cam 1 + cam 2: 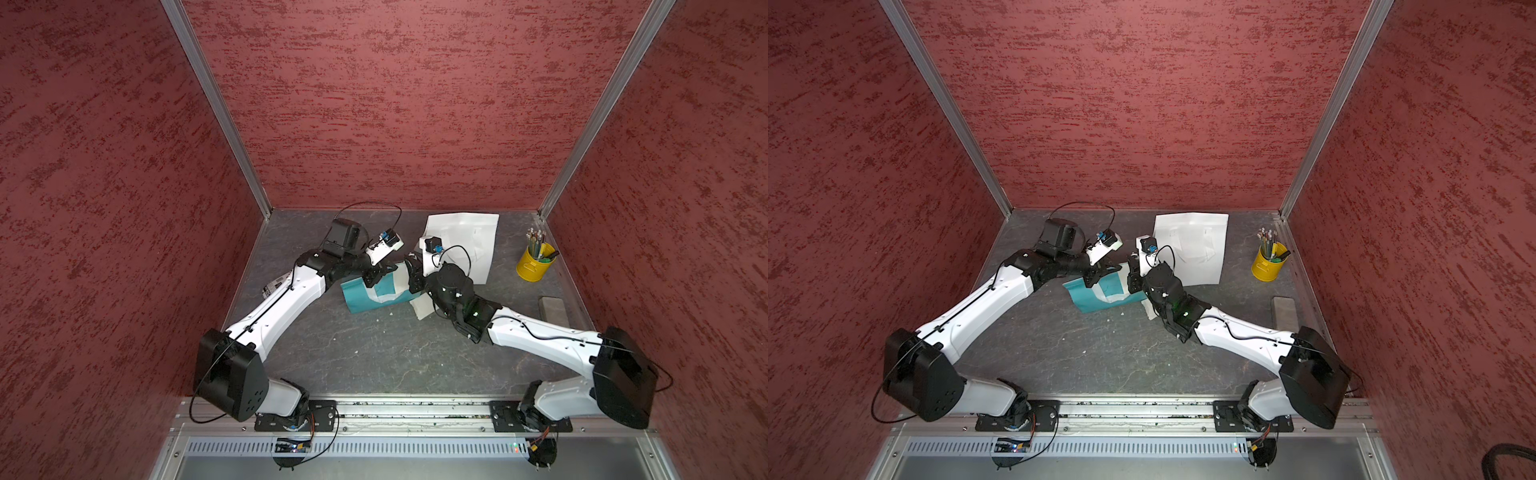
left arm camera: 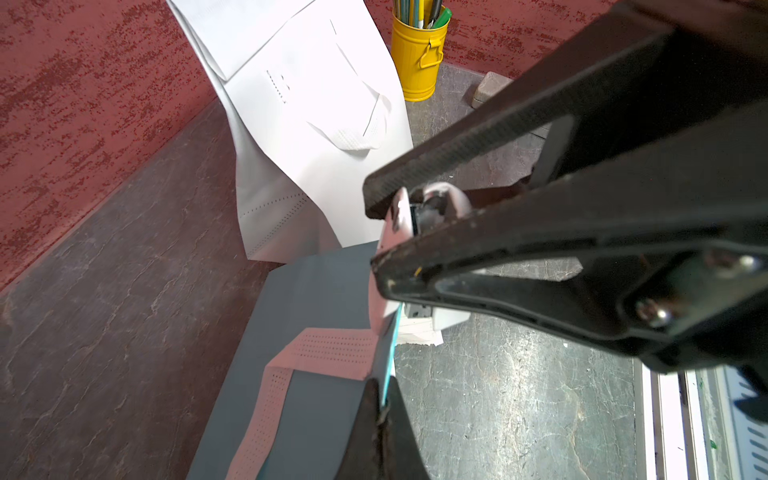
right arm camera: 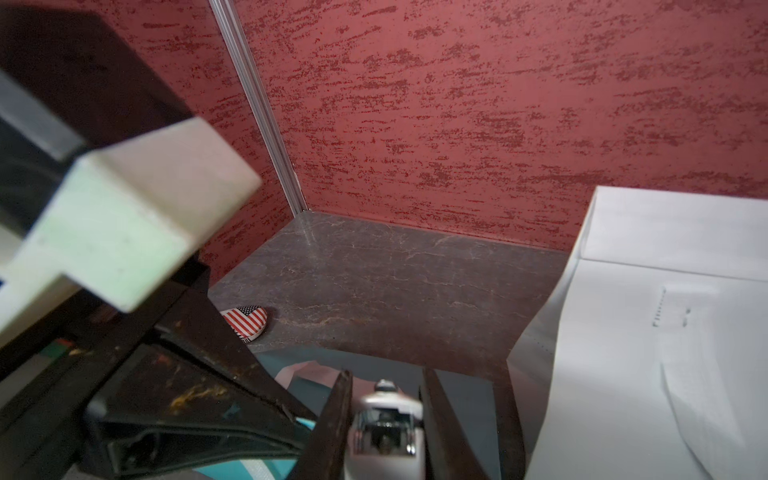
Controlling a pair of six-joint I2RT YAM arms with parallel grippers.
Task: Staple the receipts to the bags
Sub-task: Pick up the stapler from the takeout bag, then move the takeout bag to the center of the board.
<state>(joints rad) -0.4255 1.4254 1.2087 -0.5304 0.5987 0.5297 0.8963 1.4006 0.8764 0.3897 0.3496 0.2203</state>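
The teal bag stands upright mid-table with its white handles hanging down. My left gripper is shut on its raised edge. A receipt stands against that edge. My right gripper is shut on the small white stapler, whose nose meets the receipt and the bag edge. Another receipt lies on the table, partly under the right arm. The white bag stands upright at the back.
A yellow can of pens stands at the back right. A grey block lies near the right wall. A flag-patterned heart sits by the left wall. Red walls close in three sides.
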